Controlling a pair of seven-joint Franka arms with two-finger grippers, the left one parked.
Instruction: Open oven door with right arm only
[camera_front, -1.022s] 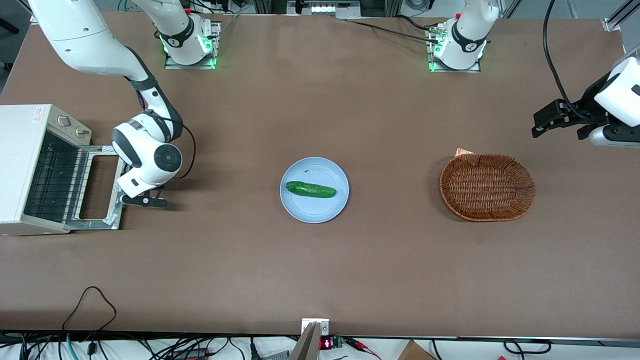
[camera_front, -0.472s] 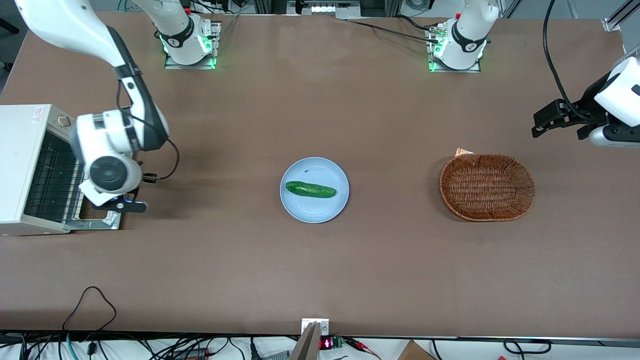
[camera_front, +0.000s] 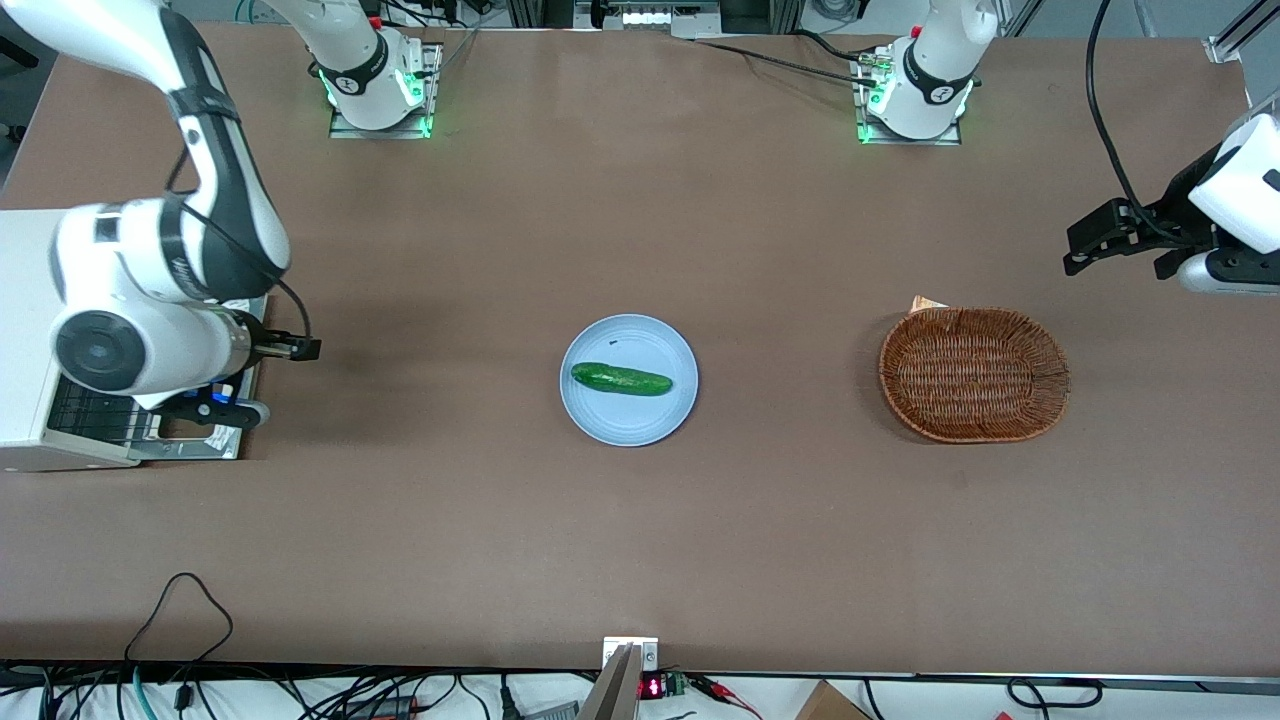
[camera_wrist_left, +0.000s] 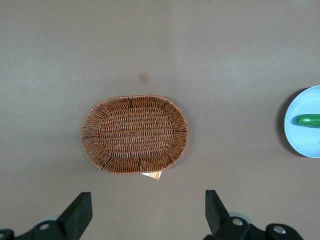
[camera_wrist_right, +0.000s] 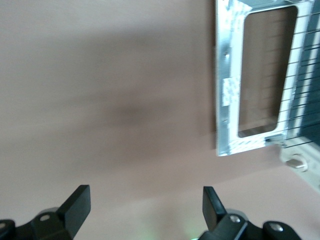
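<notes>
Oven door (camera_front: 190, 445), flat silver-grey metal panel with dark glass window: swung fully down, lying flat on the brown table (camera_front: 640, 560) at three o'clock of the small boxy cream-white toaster oven (camera_front: 25, 300). Mostly covered in the front view by the white jointed right arm (camera_front: 150, 290), so only the nearest strip of frame shows, next to a patch of wire rack (camera_front: 90, 420) in the open mouth. Black two-finger gripper (camera_front: 215, 410) hanging over the door's outer end, clasping nothing. Oven itself at nine o'clock of the round pale-blue plate (camera_front: 630, 425), toward the working arm's end of the table. Dark green cucumber (camera_front: 620, 379) lying across the plate. Oval brown wicker basket (camera_front: 975, 432) at three o'clock of the plate, well apart, with a small orange paper scrap (camera_front: 928, 303) peeking from under its rim at twelve o'clock.

Left wrist view: looks straight down on the basket (camera_wrist_left: 90, 135), scrap (camera_wrist_left: 151, 175) tucked under its edge, plate (camera_wrist_left: 300, 145) and cucumber (camera_wrist_left: 308, 120) cut off by the frame.

Right wrist view: gripper (camera_wrist_right: 145, 210) with fingers (camera_wrist_right: 75, 205) spread wide, bare table between them. Door (camera_wrist_right: 227, 90) flat on the table, window framed in bright metal, joined at its hinge edge to the oven (camera_wrist_right: 297, 162), rack wires (camera_wrist_right: 305, 75) showing just beside it.
</notes>
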